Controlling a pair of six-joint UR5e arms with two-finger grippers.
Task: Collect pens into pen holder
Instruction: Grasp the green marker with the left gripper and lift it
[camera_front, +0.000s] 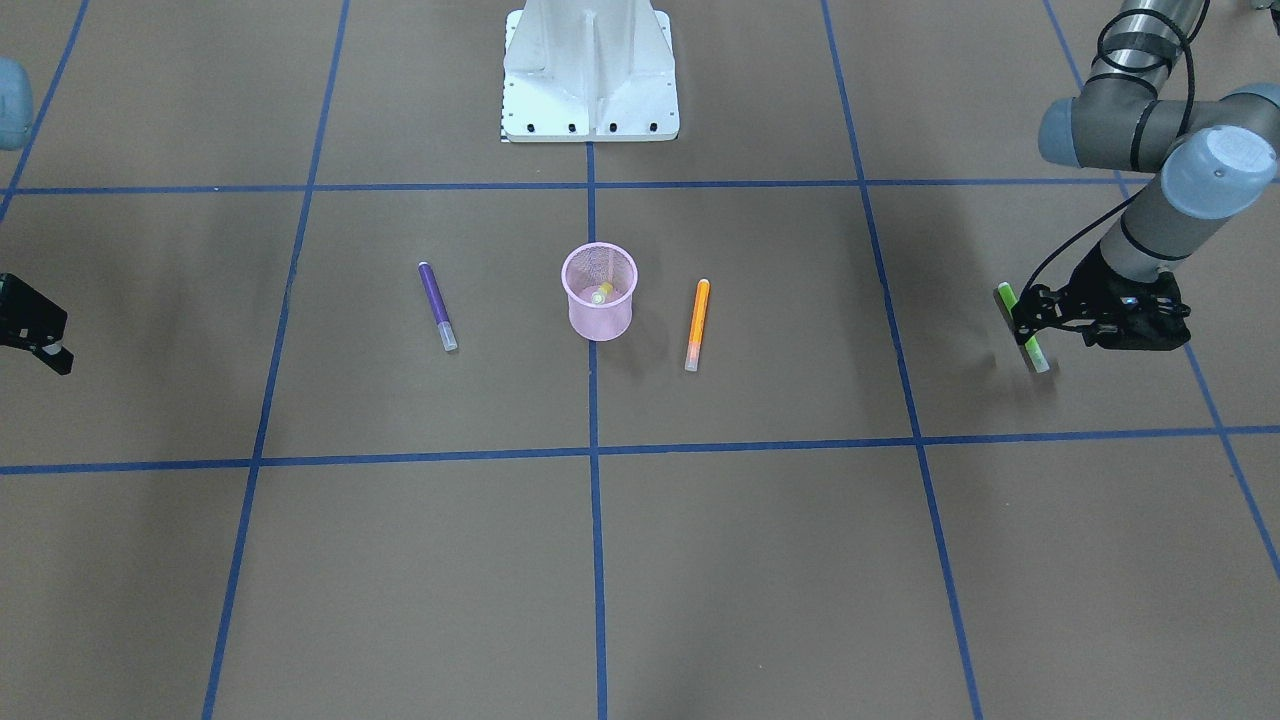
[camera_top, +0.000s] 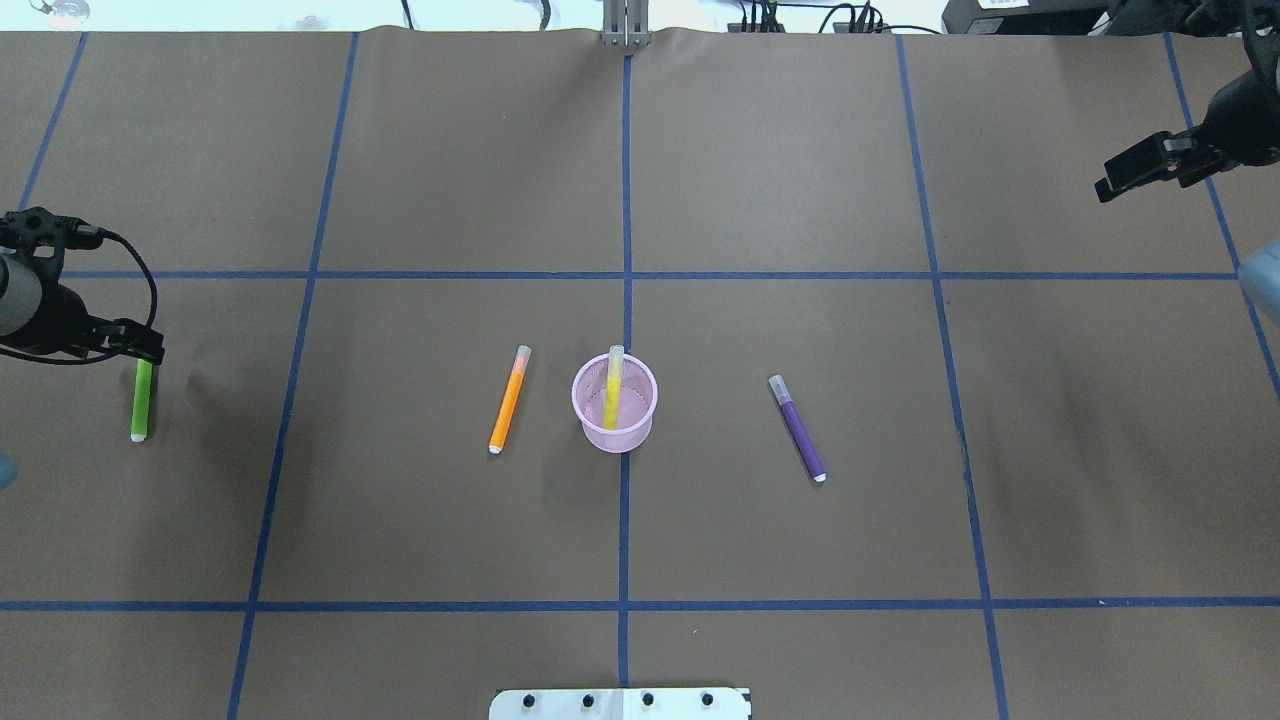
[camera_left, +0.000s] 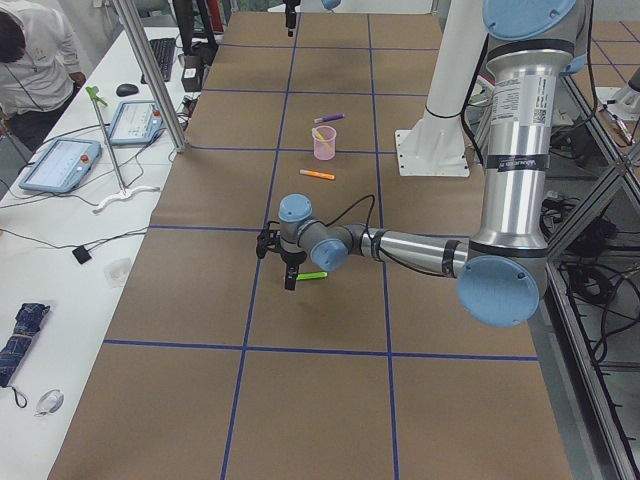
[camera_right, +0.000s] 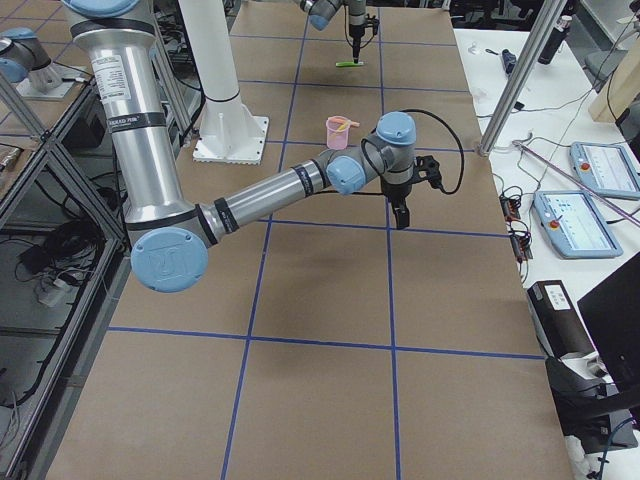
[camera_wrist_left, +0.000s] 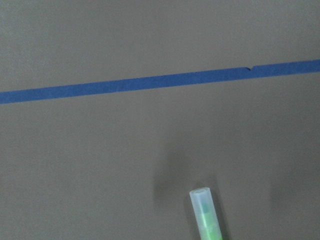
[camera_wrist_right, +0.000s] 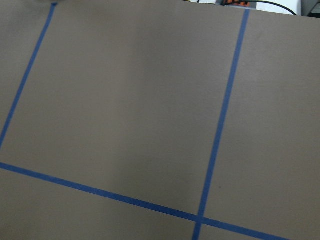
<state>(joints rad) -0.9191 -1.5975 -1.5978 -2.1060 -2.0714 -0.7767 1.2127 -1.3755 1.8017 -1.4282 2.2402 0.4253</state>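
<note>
The pink mesh pen holder stands upright at mid-table, also in the front view, with the pale yellow pen leaning inside it. The orange pen lies just to its left and the purple pen to its right, both flat on the table. My left gripper is far left, open just above the green pen, low over the table; the pen's clear cap shows in the left wrist view. My right gripper hangs far right at the back, open and empty.
The robot's white base plate stands behind the holder in the front view. Blue tape lines divide the brown paper-covered table into squares. Operators' desks with tablets run along the table's far long side.
</note>
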